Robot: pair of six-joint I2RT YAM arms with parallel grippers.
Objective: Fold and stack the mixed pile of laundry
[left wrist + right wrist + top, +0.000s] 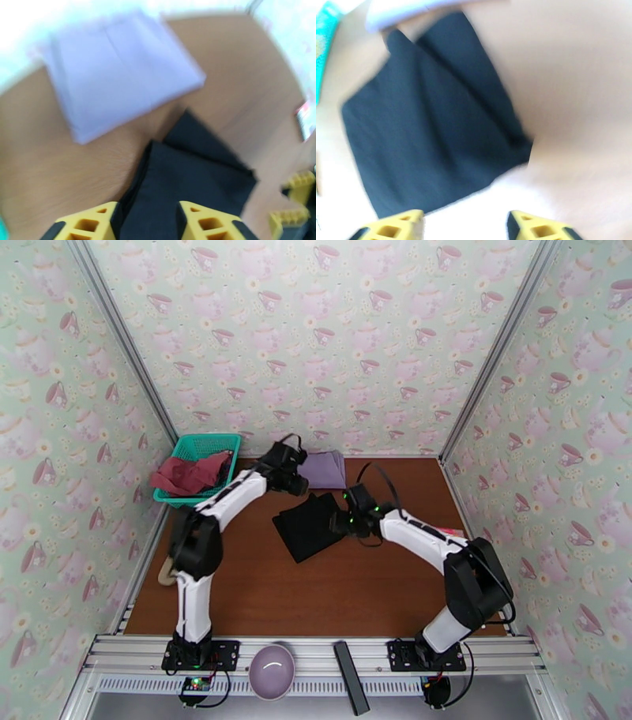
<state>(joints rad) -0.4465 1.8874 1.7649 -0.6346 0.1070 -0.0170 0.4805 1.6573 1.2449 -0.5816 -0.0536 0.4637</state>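
A black garment (pixel 306 526) lies folded flat in the middle of the brown table (pixel 316 595). A folded lavender cloth (pixel 325 469) rests just behind it. The dusty-red top (pixel 188 475) is bunched in the teal basket (pixel 207 445) at the back left. My left gripper (pixel 297 483) hovers over the black garment's far corner; in the left wrist view its yellow fingers (pixel 85 223) stand apart over the black garment (pixel 189 177), with the lavender cloth (pixel 118 75) beyond. My right gripper (pixel 343 523) is at the garment's right edge, open over the table beside the black garment (pixel 430 130).
A lilac bowl (pixel 272 670) and a black bar (pixel 350 676) sit on the metal rail at the near edge. A small pink item (pixel 452 532) lies by the right wall. Papered walls close in the table on three sides.
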